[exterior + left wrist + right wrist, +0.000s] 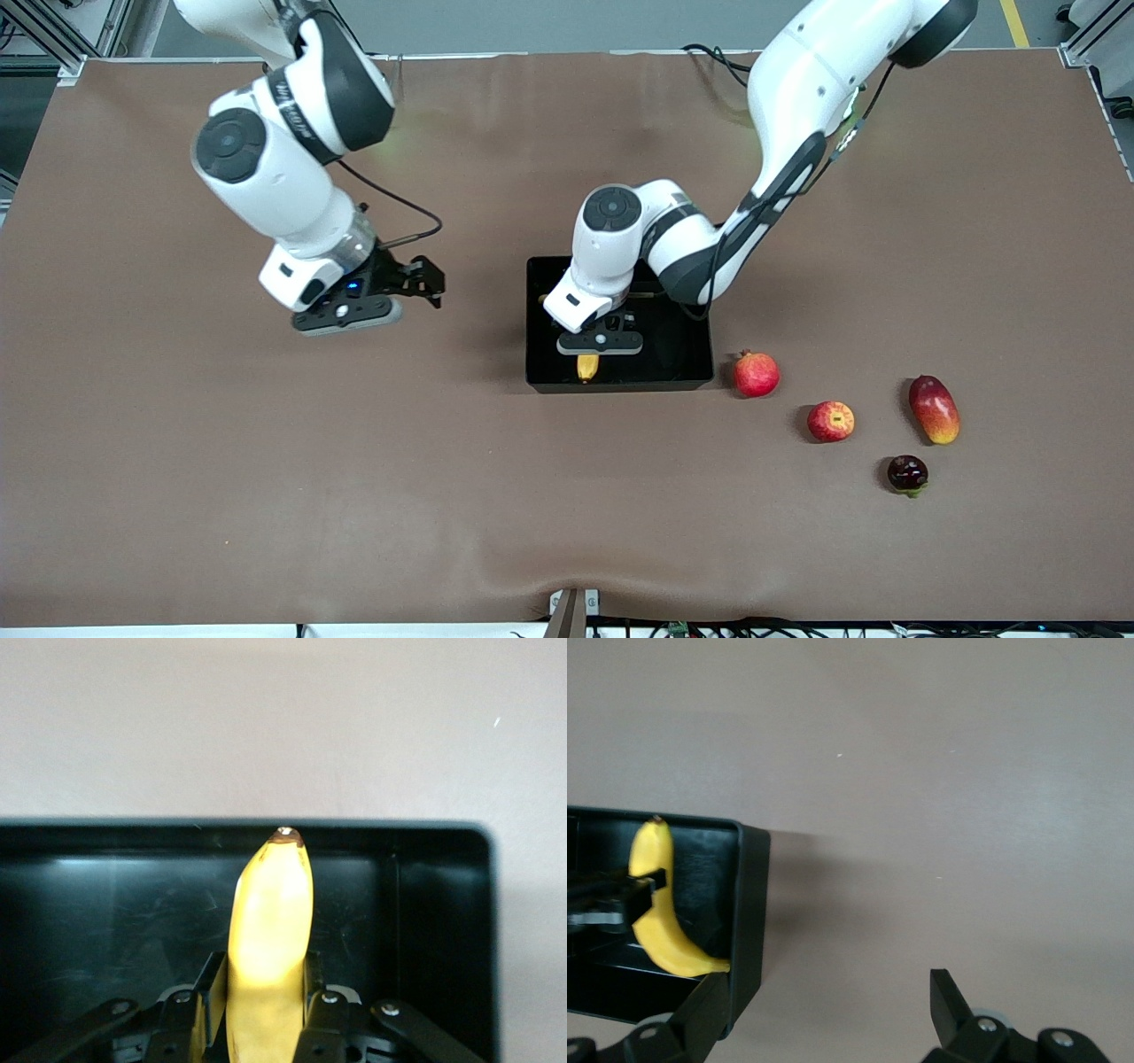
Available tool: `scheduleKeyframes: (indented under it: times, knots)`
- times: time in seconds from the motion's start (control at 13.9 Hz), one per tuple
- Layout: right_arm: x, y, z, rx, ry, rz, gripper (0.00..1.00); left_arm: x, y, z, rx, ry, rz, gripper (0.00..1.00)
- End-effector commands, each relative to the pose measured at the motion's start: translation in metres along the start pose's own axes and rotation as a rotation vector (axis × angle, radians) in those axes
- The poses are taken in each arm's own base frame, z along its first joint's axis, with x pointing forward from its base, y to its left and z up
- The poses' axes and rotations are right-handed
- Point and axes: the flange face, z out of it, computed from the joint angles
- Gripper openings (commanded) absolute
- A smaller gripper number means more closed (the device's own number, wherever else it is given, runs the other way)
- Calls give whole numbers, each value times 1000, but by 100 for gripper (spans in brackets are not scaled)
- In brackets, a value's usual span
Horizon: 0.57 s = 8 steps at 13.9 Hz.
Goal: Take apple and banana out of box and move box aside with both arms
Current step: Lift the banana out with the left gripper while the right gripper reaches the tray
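Yellow banana [586, 367] mostly hidden under left gripper [599, 344], inside box [682, 372]

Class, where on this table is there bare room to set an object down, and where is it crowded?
Bare cloth lies between the box and the right end effector. Crowded: pomegranate, apple, mango beside the box; inside, the left end effector grips the banana.

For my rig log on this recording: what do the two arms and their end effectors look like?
Both arms are white and rounded, with black bands and round dark grey joint caps. The right arm bears black lettering on one band, and a thin black cable loops beside its wrist. Black cables run along the left arm. The right end effector is black, with a small blue light on its mount. The left end effector has black fingers.
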Motion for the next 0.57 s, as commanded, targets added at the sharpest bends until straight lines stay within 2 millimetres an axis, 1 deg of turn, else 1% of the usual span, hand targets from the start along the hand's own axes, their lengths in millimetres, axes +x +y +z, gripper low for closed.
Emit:
scheduleKeyframes:
  times: [0.0, 0.07, 0.14, 0.22, 0.29, 0.36, 0.43, 0.5]
  knots:
    - [-22, -18, 12, 9, 1, -17, 100, 8, -8, -50, 42, 33, -7, 0]
    - [-30, -27, 20, 5, -15, -34, 100, 12, -10, -66, 42, 35, -28, 0]
    - [-34, -35, 24, 7, -16, -47, 100, 16, -15, -83, 48, 38, -42, 0]
    - [-34, -37, 25, 10, -7, -51, 100, 28, -29, -100, 62, 39, -62, 0]
    - [-33, -41, 26, 16, 10, -57, 100, 36, -41, -116, 67, 25, -71, 0]
    - [-34, -46, 30, 20, 18, -61, 100, 44, -55, -134, 72, 8, -71, 0]
    - [-35, -51, 40, 15, 4, -67, 100, 53, -77, -150, 91, -6, -72, 0]
    - [-38, -59, 58, 8, -17, -93, 100, 62, -104, -164, 122, -24, -58, 0]
